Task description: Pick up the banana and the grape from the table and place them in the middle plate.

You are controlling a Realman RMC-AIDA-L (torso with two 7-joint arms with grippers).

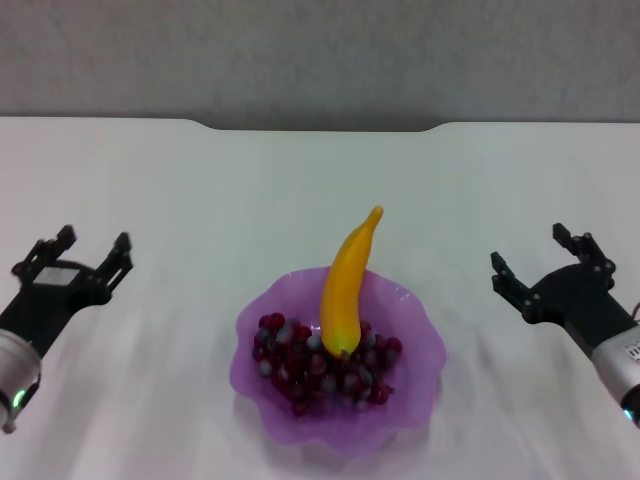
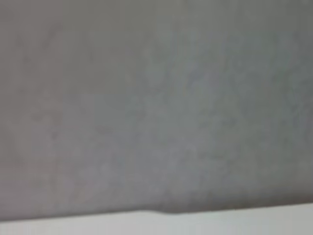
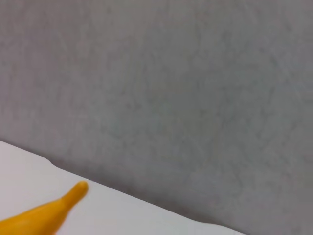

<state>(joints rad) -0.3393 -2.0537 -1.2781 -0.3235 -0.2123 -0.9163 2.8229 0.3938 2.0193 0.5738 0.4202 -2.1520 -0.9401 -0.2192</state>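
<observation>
Purple middle plate point(image 1: 262, 398) holds grape point(image 1: 320, 368) and banana point(image 1: 348, 280) between open, empty left tool point(image 1: 92, 252) and right tool point(image 1: 538, 259).

Head view: bright, even, diffuse light; table point(image 1: 200, 200) near blown-out white. Faint soft shadow under the middle plate point(image 1: 420, 385), mild sheen on the banana point(image 1: 347, 285). Table smeared along the lower corners. Left wrist view soft throughout, dimmer grey. Right wrist view sharper, banana tip slightly soft.

Smooth glossy banana point(image 1: 348, 282); translucent plastic middle plate point(image 1: 415, 385); matt white table point(image 1: 200, 200); rough grey wall point(image 1: 320, 55).
</observation>
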